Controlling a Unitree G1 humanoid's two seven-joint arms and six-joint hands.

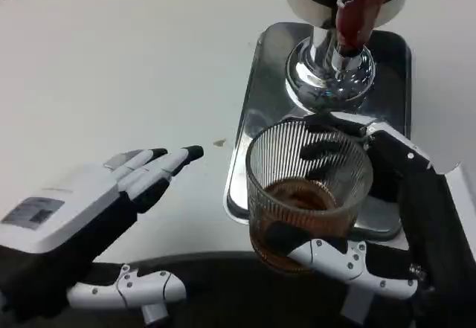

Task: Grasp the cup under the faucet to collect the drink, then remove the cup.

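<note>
Currently: right hand (372, 216) grips ribbed glass cup (309, 194), fingers wrapped round it | cup holds dark drink, near edge of metal tray (256, 97), near side of faucet (349, 23) | left hand (97, 201) empty, fingers extended, over desk (111, 60).

At the lower left of my frame I see my left hand (82, 209), its broad back a smooth white shell carrying a small grey label with print too fine for me to read. Its fingers are white segments ending in black tips, and the thumb is white with small dark screws at the joints. At the lower right, my right hand (372, 216) is mostly black housing with white finger segments, also dotted with screws.
</note>
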